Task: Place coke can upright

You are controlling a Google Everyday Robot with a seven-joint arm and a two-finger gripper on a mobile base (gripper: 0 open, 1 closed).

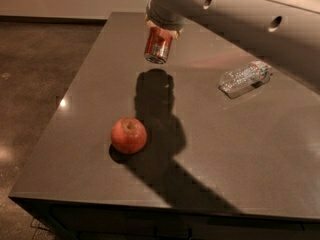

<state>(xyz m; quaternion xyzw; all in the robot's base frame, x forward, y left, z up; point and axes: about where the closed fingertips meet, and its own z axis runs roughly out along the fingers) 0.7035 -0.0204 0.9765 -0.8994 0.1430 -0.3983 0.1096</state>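
Note:
The coke can (157,45) is a red can with a silver bottom end. It hangs well tilted in the air above the dark table (235,154), and its shadow lies on the tabletop below it. My gripper (162,30) comes down from the top of the view and is shut on the can's upper end. The grey arm stretches across the upper right.
A red apple (128,135) sits on the table toward the front left. A clear plastic water bottle (245,78) lies on its side at the right. The table's left edge drops to a dark floor.

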